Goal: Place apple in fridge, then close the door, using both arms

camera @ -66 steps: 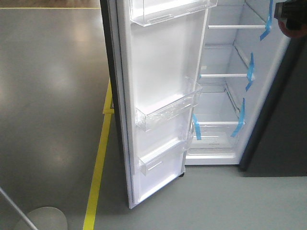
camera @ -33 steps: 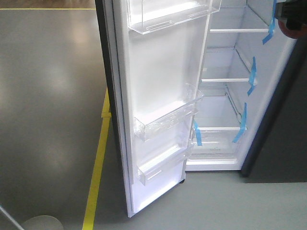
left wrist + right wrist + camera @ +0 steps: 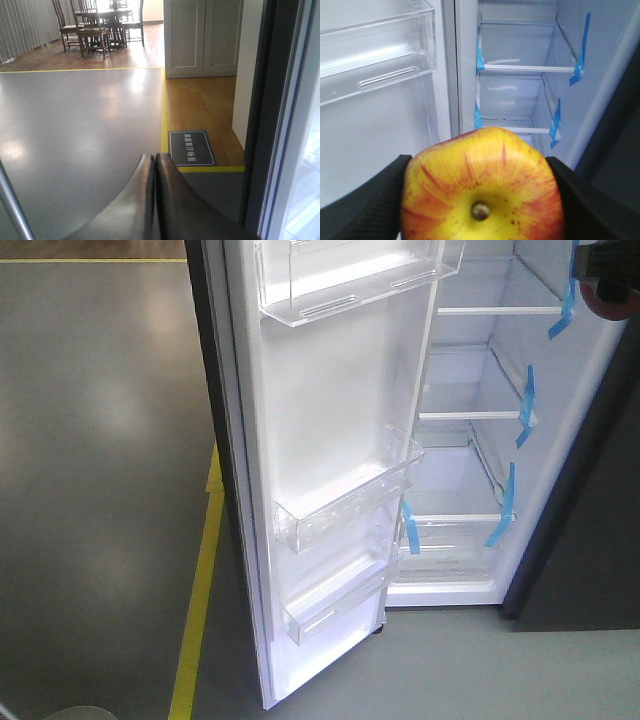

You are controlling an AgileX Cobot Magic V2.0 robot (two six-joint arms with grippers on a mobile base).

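Since a second ago the open door (image 3: 330, 390) has crept down and leftward in the front view. Its clear bins (image 3: 345, 495) sit lower in frame, and the pale round disc (image 3: 85, 713) at bottom left has nearly slipped out of sight.

We note the right gripper (image 3: 481, 200) pinching the apple (image 3: 482, 185) between ribbed black pads (image 3: 367, 205). The stem dimple faces the wrist camera, and the skin is glossy yellow streaked with red.

Ahead of that gripper the fridge (image 3: 520, 95) stands open but the apple is not yet inside. The walls are white, and the glass shelves (image 3: 527, 67) are tipped with blue tape strips (image 3: 579, 50). Ahead-left is a smooth clear door bin.

The left gripper (image 3: 155, 200) has its dark curved fingers (image 3: 177, 205) pressed together, holding nothing. Just ahead of it lies a dark rectangular floor sign (image 3: 192, 148). It carries white characters too blurred for us to read, and yellow tape (image 3: 164, 110) borders it.
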